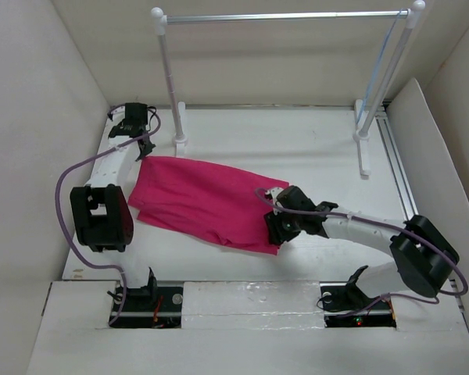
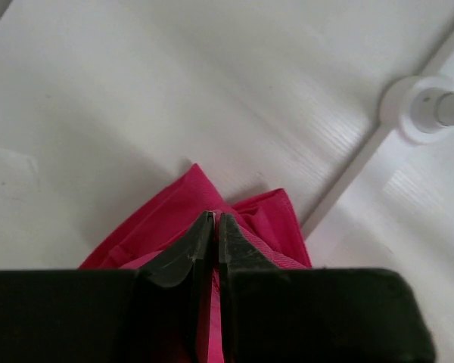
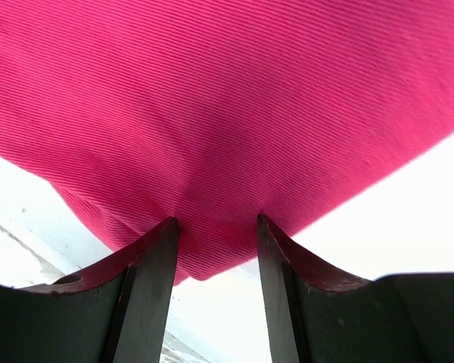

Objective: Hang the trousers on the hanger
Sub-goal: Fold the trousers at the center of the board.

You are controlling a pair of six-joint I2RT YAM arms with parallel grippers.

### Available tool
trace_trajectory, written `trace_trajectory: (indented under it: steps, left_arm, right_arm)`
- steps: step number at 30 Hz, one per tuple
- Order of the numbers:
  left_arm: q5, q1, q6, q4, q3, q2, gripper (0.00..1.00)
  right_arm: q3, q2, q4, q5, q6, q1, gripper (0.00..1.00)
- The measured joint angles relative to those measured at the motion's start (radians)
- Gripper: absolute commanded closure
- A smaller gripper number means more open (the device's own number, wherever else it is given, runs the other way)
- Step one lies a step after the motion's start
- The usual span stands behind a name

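The magenta-pink trousers (image 1: pixel 199 199) lie folded flat on the white table. My left gripper (image 1: pixel 145 148) is at their far-left corner, shut on a pinch of the cloth (image 2: pixel 265 215), with pink fabric between its closed jaws (image 2: pixel 215 218). My right gripper (image 1: pixel 274 228) is at the trousers' near-right edge. It is open (image 3: pixel 216 221), its jaws standing on either side of a bulge of the cloth (image 3: pixel 227 98) and not closed on it. A thin pale bluish wire (image 1: pixel 381 66) slanting beside the rack's right post looks like the hanger, seen edge-on.
A white-posted rack with a silver rail (image 1: pixel 281 16) stands at the back. Its left foot (image 1: pixel 179 139) is close to my left gripper and also shows in the left wrist view (image 2: pixel 420 106). White walls enclose the table. A metal track (image 1: pixel 397 164) runs along the right side.
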State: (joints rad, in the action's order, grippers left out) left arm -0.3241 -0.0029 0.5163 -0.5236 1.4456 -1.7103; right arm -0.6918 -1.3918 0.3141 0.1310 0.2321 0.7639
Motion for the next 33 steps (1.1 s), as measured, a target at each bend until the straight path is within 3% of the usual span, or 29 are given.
trace_trajectory:
  steps: [8, 9, 11, 12, 15, 17, 18, 21, 25, 28, 31, 33]
  left_arm:
    - [-0.106, -0.002, -0.01, -0.005, 0.015, -0.195, 1.0]
    - [-0.116, -0.002, -0.007, -0.006, 0.019, -0.225, 0.96]
    - [-0.137, -0.002, -0.005, -0.015, 0.025, -0.262, 0.71]
    - [-0.153, -0.002, -0.006, -0.024, 0.029, -0.274, 0.46]
    - [-0.182, 0.012, 0.005, -0.066, 0.052, -0.278, 0.26]
    - [-0.182, 0.032, 0.013, -0.074, 0.069, -0.259, 0.25]
    - [-0.179, 0.043, 0.016, -0.076, 0.069, -0.237, 0.26]
    - [-0.143, 0.052, 0.017, -0.056, 0.024, -0.094, 0.33]
    - [-0.012, -0.063, 0.052, 0.064, -0.205, 0.241, 0.35]
    - [0.174, -0.154, 0.107, 0.179, -0.453, 0.423, 0.37]
    - [0.294, -0.116, 0.159, 0.256, -0.654, 0.418, 0.38]
    - [0.333, -0.071, 0.193, 0.291, -0.757, 0.333, 0.38]
  right_arm:
    - [0.008, 0.042, 0.054, -0.013, -0.024, -0.026, 0.49]
    - [0.008, 0.056, 0.07, -0.018, -0.026, -0.028, 0.49]
    - [0.008, 0.095, 0.108, -0.027, -0.027, -0.031, 0.49]
    - [0.008, 0.119, 0.128, -0.03, -0.027, -0.031, 0.49]
    - [0.006, 0.189, 0.18, -0.035, -0.026, -0.032, 0.49]
    - [-0.002, 0.224, 0.209, -0.035, -0.026, -0.032, 0.51]
    - [-0.005, 0.238, 0.216, -0.035, -0.026, -0.032, 0.59]
    - [-0.019, 0.264, 0.223, -0.014, -0.016, -0.032, 1.0]
    - [-0.036, 0.25, 0.177, 0.039, -0.006, -0.029, 1.0]
    - [-0.043, 0.18, 0.099, 0.08, 0.006, -0.014, 1.0]
    - [-0.043, 0.075, 0.028, 0.098, 0.011, -0.003, 1.0]
    - [-0.041, 0.005, -0.006, 0.098, 0.011, -0.009, 1.0]
